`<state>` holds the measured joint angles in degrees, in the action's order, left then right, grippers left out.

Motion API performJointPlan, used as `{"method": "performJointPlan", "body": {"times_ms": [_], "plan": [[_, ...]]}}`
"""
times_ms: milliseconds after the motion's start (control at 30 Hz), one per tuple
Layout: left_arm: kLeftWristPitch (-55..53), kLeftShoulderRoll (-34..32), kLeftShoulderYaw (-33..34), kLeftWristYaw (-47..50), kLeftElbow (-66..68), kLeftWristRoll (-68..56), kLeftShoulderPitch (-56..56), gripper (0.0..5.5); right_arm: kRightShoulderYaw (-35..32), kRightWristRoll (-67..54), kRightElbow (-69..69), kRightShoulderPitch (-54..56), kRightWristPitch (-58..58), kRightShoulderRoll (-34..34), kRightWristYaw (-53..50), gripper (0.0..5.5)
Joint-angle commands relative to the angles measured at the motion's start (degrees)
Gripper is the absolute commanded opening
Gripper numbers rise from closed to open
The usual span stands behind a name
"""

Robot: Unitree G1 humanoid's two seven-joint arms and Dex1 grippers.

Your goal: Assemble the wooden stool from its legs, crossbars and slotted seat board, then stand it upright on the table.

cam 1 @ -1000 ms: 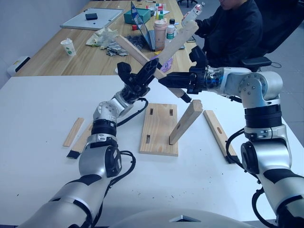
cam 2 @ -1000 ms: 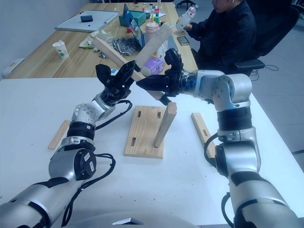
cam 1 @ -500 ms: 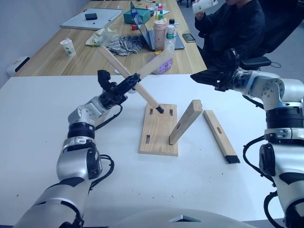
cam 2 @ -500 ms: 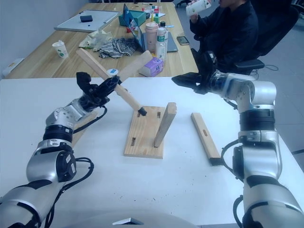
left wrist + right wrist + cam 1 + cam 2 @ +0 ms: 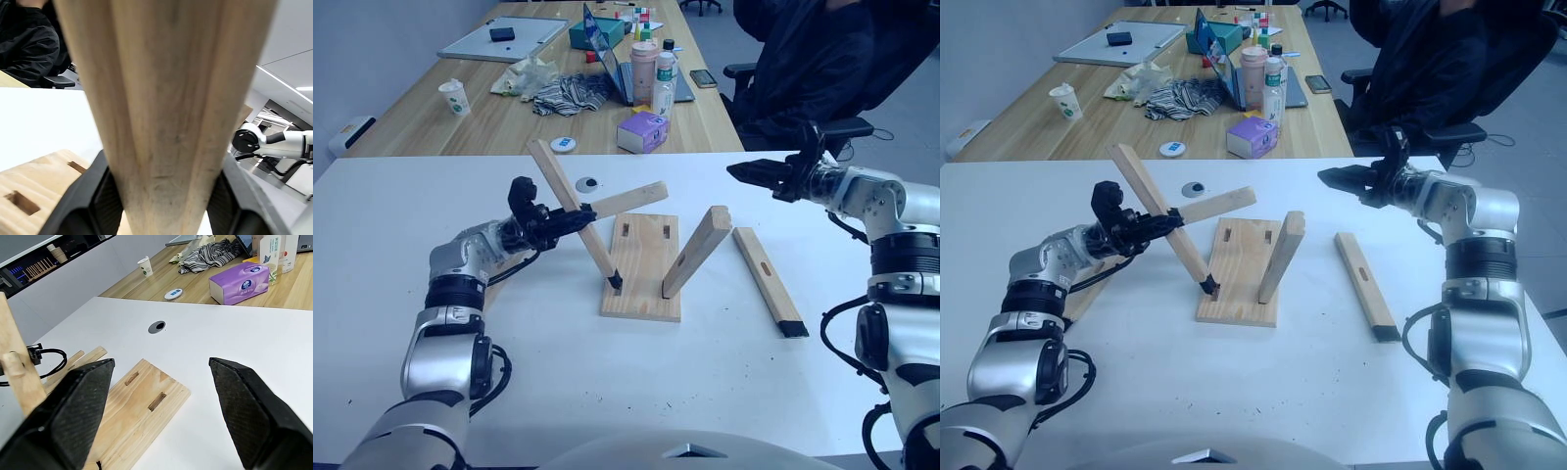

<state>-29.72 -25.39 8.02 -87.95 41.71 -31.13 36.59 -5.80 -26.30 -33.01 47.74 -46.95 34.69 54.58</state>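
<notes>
The slotted seat board point(image 5: 641, 269) lies flat mid-table. One leg point(image 5: 697, 250) leans up out of its right front slot. My left gripper point(image 5: 560, 221) is shut on a second leg point(image 5: 570, 206) that has a crossbar point(image 5: 628, 199) jutting from it. That leg slants, and its black foot touches the board's left front corner. In the left wrist view the held leg point(image 5: 161, 98) runs between the fingers point(image 5: 100, 200). A third leg point(image 5: 767, 279) lies on the table right of the board. My right gripper point(image 5: 759, 177) hovers open, holding nothing, above the table's far right.
A loose crossbar and a black-footed leg lie by my left forearm. A round grommet point(image 5: 586, 183) sits in the table behind the board. The wooden table point(image 5: 431, 127) beyond holds a cup point(image 5: 455, 97), a tissue box point(image 5: 643, 130) and bottles. A person sits at the back right.
My right gripper has let go of the leg assembly and drawn back to the right. My left gripper has pulled left and down, swinging the leg's foot from the far slots to the board's front left.
</notes>
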Motion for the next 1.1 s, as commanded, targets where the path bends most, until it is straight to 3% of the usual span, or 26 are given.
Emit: {"method": "performJointPlan", "body": {"times_ms": [33,533,1100], "plan": [[3.42,1.16,0.32,1.39,0.62,1.01,-2.0,2.03,1.45,1.78,-1.73,2.5,0.46,1.07,1.83,3.55],[18.19,-0.14,-4.56,-0.03,4.52,8.51,-2.74,2.03,4.65,5.06,-5.32,6.46,1.64,-0.12,7.87,3.55],[21.88,0.22,-3.87,0.48,7.31,8.56,4.69,2.03,4.63,5.91,-4.9,5.29,2.2,-0.79,8.14,3.55]]}}
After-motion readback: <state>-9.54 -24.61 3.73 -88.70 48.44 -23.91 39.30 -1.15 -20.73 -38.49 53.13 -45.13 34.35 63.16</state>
